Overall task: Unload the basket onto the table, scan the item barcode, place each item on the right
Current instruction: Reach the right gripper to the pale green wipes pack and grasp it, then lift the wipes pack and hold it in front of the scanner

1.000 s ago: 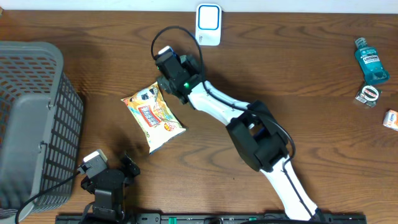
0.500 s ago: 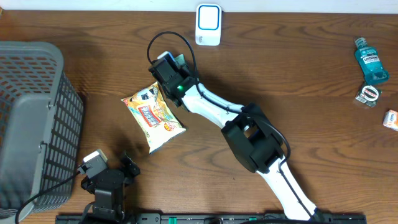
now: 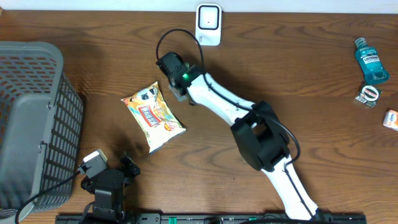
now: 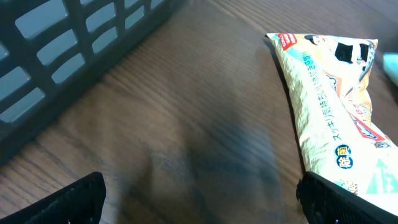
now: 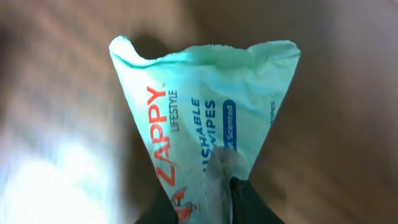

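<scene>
Where the right claw (image 5: 212,186) is clamped, the wipes packet (image 5: 205,106) is pinched by its narrow edge. Bare table (image 5: 348,93) is seen beyond it; the left claw (image 4: 208,205) is spread wide.

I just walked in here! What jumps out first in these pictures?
The white arm reaches over the table, its right hand pinching a crumpled green wipes packet. Beside it lies a bright orange snack bag, with a big grey basket far left.
</scene>
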Available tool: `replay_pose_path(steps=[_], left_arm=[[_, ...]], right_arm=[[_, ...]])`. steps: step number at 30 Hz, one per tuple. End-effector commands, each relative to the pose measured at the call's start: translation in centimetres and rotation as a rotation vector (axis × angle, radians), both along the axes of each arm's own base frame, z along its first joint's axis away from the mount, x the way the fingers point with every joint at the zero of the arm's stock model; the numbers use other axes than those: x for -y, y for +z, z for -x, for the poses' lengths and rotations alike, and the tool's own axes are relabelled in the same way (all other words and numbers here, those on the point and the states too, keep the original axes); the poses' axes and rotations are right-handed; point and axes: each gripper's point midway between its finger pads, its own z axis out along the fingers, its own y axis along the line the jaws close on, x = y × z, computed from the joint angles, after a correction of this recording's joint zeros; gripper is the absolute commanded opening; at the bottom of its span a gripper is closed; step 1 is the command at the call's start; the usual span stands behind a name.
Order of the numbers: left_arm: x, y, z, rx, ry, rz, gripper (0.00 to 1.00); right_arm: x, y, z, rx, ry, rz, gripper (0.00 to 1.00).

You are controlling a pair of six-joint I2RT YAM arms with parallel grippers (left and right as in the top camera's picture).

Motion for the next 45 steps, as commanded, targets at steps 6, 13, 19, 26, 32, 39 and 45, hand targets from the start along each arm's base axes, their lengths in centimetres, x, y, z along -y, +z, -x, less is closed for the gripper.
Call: replay_pose_path(steps=[6,13,19,26,32,39,45], left_arm=[[-0.5,-0.7,0.6,-0.035,0.020,-0.019,0.98],[-0.5,-0.7,0.6,-0.035,0.020,-0.019,0.98],[-0.5,-0.7,0.6,-0.035,0.020,-0.019,0.98],[-0.5,-0.7,0.6,-0.035,0.020,-0.019,0.98],[-0.5,-0.7,0.6,-0.035,0.020,-0.019,0.98],[-0.5,-0.7,0.6,-0.035,0.020,-0.019,0.98],[-0.5,-0.7,0.6,-0.035,0.020,-0.018,0.98]], right_arm=[[0.5,7.2,6.3,-0.515,-0.009,-0.449,0.01],[5.3,11.1,11.7,-1.030,-0.292,-0.642,0.01],[7.0,13.7,13.4,-1.295,-0.670,-0.656,0.01],[4.2,17.5,12.9,-1.461,-0.673,-0.880,0.01],[3.6,17.9,13.8,-1.440,-0.593,-0.882,0.01],[3.1,20.7,16.4,-1.413,-0.522,-0.876,0.01],[3.9,22.4,18.9,-1.383,-0.496,-0.857,0.01]])
